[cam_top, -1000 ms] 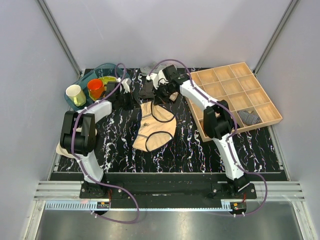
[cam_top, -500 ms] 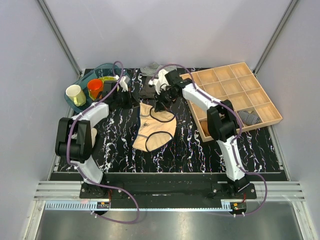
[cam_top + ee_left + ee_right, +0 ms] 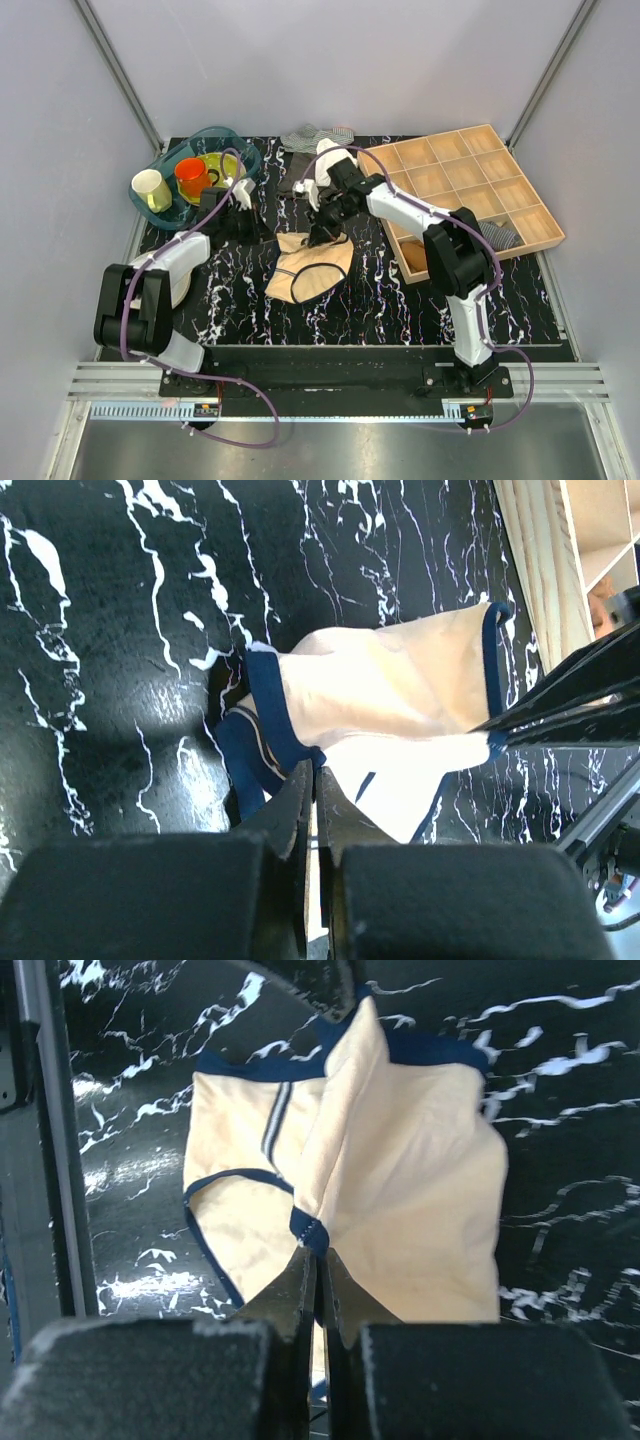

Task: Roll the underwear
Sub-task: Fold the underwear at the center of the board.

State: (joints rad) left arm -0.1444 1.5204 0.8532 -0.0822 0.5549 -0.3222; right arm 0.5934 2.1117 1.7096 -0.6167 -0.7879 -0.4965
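Top view: underwear [image 3: 312, 268] far corners hidden under left pincer [image 3: 270, 236] and right pincer [image 3: 320, 238]. Dark striped item [image 3: 497, 236] in tray [image 3: 440, 137] is too small to identify.

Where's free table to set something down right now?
Bare table in front of the underwear, up to the near edge, and between it and the wooden tray. Crowded behind: left gripper, right gripper, blue basin, grey cloth.

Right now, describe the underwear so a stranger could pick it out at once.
Start at the black marbled table, then look left of the wooden compartment tray to the middle. The underwear lies there, pinched by the left pincer and the right pincer. It is pale beige with dark edging, unlike the grey striped cloth at the table's far edge.
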